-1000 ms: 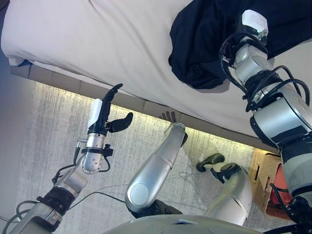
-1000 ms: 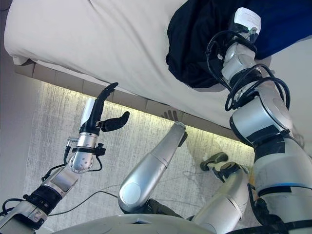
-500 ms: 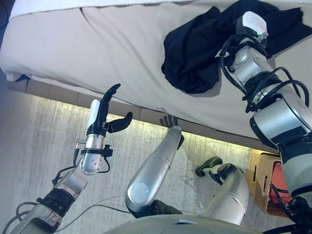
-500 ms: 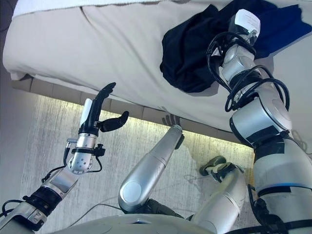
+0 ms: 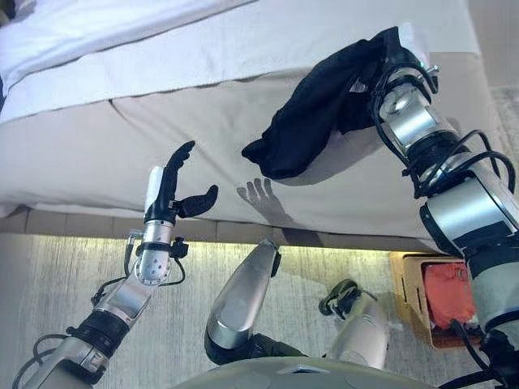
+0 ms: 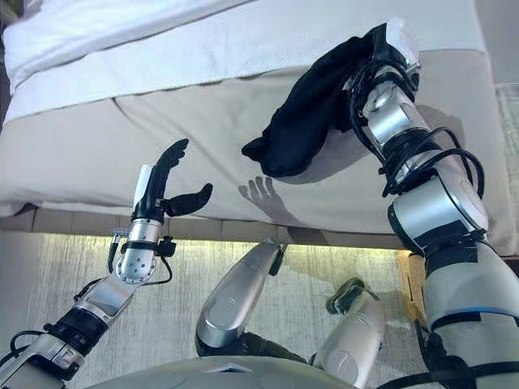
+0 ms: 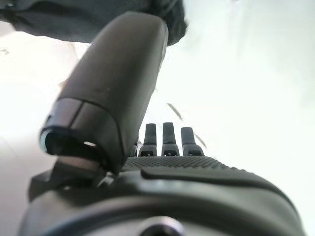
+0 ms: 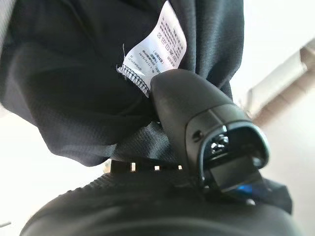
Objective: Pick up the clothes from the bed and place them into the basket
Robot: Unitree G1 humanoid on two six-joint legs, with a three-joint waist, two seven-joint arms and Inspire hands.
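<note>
A black garment (image 5: 304,121) hangs in the air over the beige bed (image 5: 105,154), bunched and drooping to the left. My right hand (image 5: 397,57) is shut on its upper end; in the right wrist view the thumb (image 8: 197,118) presses into the dark cloth (image 8: 64,83) beside a white care label (image 8: 160,44). My left hand (image 5: 170,190) stands open in front of the bed's side, apart from the garment, holding nothing. The wicker basket (image 5: 409,292) sits on the floor at the lower right with a red garment (image 5: 450,296) inside it.
White bedding (image 5: 122,32) covers the far part of the bed. A pale rug (image 5: 49,292) lies on the floor below the bed's edge. The basket stands close beside my right arm.
The right hand has lifted the black garment off the mattress, so it now hangs bunched. The camera has tilted, showing more of the bed. The left hand stays open.
</note>
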